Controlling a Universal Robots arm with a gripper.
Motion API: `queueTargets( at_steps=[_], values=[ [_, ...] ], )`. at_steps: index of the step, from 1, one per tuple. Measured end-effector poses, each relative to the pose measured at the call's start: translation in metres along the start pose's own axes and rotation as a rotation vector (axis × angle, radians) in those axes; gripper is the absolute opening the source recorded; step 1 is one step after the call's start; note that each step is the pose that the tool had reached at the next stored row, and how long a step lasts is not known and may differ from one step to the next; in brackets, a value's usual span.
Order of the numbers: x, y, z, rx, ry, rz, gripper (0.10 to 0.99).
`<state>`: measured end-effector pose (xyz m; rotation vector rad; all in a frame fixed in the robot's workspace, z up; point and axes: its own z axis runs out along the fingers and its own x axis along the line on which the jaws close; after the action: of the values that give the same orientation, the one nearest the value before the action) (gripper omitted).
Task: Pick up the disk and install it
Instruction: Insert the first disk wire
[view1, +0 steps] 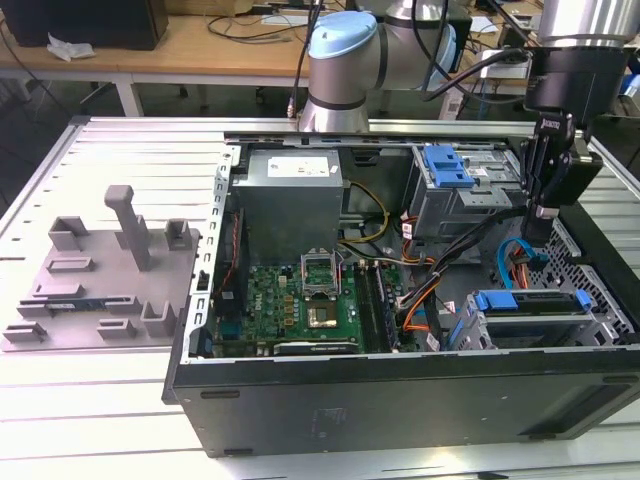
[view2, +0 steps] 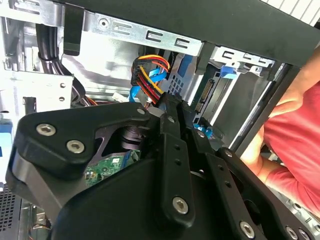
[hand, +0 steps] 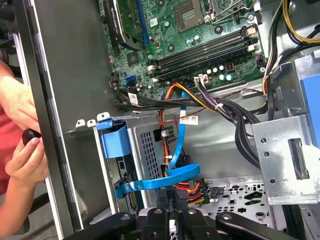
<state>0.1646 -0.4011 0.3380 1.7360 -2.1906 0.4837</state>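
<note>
The disk (view1: 530, 302), a silver drive in a bright blue bracket, lies in the drive cage at the front corner of the open computer case on the exterior view's right. Its blue bracket (hand: 114, 142) also shows in the first wrist view, and its connector edge (view2: 207, 92) in the second. My gripper (view1: 541, 232) hangs inside the case just behind that cage, apart from the disk. In both wrist views its black fingers (view2: 170, 117) lie close together, not quite shut, most likely with something between them. Their tips (hand: 175, 212) reach a black plug (hand: 192, 190) with red, yellow and orange wires.
A blue flat cable (hand: 180, 150) loops beside the fingers. The motherboard (view1: 300, 300), grey power supply box (view1: 290, 195) and a blue ridged latch (view1: 447, 165) fill the case. A person's hands (hand: 20, 155) are at the case wall, one holding a small black object. A grey fixture (view1: 100, 280) lies outside.
</note>
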Motion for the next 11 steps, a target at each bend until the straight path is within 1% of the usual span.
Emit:
queueTargets(
  at_steps=[1, 4, 5, 6, 11],
  values=[
    [0.0008, -0.0002, -0.0004, 0.000, -0.0009, 0.000, 0.169],
    [0.0053, -0.0011, -0.0052, 0.000, -0.0050, -0.003, 0.169],
    [0.0078, -0.0016, -0.0045, 0.001, -0.0050, -0.004, 0.169],
    [0.0120, -0.0026, -0.0025, 0.001, -0.0053, -0.004, 0.169],
    [0.0238, -0.0058, 0.0035, 0.000, -0.0055, -0.003, 0.169]
  ],
)
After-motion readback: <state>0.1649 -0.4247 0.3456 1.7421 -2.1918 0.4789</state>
